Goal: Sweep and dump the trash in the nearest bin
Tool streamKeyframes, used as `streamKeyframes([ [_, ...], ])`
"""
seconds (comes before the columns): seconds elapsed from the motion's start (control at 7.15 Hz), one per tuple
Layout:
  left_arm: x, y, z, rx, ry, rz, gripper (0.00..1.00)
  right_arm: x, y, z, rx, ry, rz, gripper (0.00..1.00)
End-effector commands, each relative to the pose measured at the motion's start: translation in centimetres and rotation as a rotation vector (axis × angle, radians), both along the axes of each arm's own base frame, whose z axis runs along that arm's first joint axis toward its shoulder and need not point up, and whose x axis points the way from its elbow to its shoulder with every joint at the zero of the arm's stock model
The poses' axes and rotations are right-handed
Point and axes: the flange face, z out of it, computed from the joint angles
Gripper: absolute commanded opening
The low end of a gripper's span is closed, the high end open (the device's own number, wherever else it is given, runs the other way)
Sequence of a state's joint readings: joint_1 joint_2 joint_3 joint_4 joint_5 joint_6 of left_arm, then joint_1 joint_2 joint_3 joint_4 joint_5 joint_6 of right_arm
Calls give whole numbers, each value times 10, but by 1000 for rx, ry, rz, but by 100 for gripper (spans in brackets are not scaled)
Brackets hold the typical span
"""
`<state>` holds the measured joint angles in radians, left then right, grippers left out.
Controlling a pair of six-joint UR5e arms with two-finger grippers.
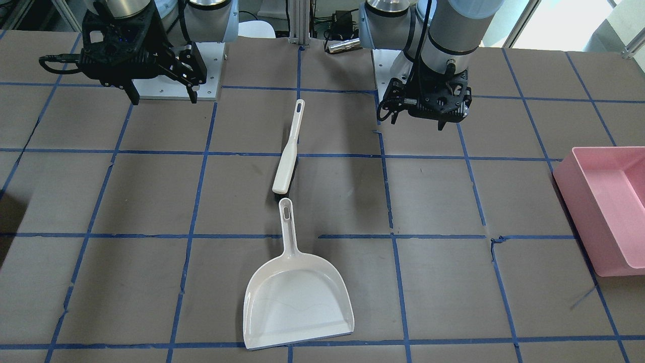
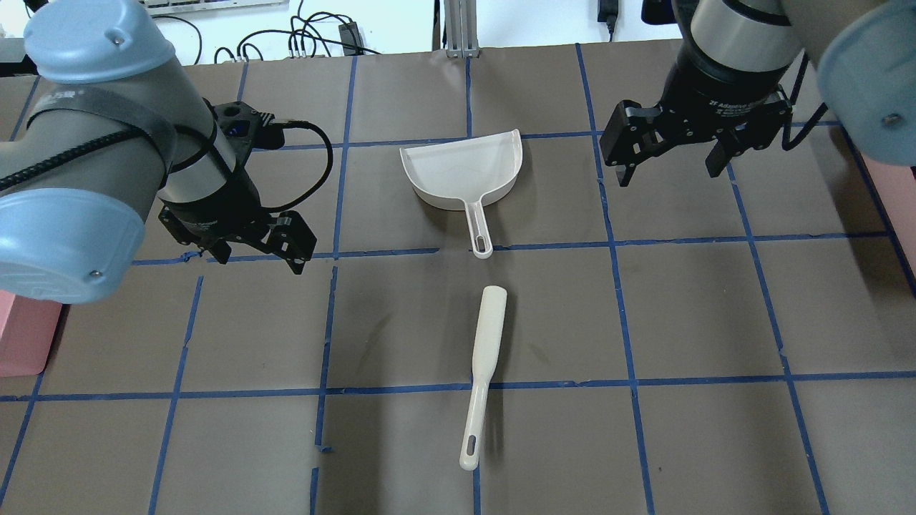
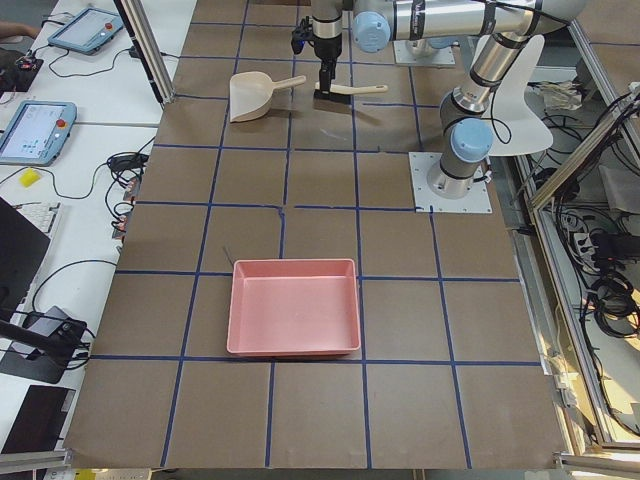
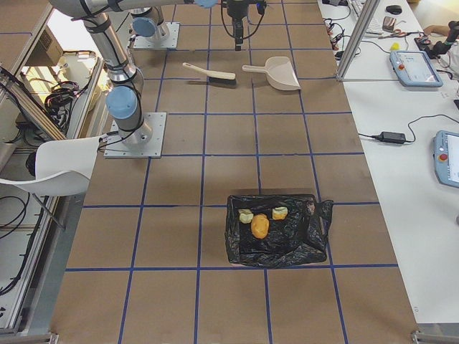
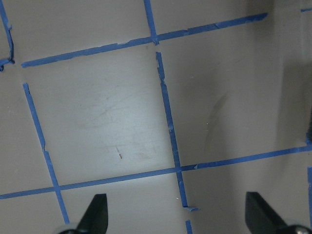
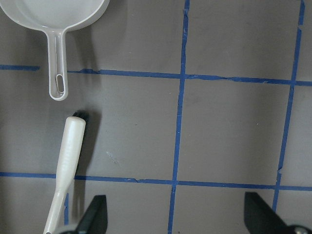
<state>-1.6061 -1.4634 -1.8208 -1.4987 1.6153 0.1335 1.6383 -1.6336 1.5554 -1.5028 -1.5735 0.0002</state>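
Observation:
The trash, a tan-brown lump (image 4: 259,226) and two pale yellow-green chunks (image 4: 246,215), lies on a black bag (image 4: 287,240) at the table's right end, seen only in the exterior right view. A white dustpan (image 2: 465,172) and a white brush (image 2: 486,350) lie mid-table, the dustpan's handle end near the brush's bristle end; both also show in the front view: the dustpan (image 1: 297,297) and the brush (image 1: 288,156). My left gripper (image 2: 257,254) is open and empty, above bare table. My right gripper (image 2: 669,168) is open and empty, right of the dustpan.
A pink bin (image 3: 295,305) stands empty at the table's left end; it also shows in the front view (image 1: 604,201). Blue tape lines grid the brown table (image 2: 687,315). Both arm bases stand at the robot's edge.

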Motion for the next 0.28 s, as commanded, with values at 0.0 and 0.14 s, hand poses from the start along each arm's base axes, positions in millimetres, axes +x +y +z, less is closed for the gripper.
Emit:
streamKeyframes([
  [0.0,0,0,-1,3,0,0,100,0,0,0,1,0,0,100],
  [0.14,0,0,0,2,0,0,100,0,0,0,-1,0,0,100],
])
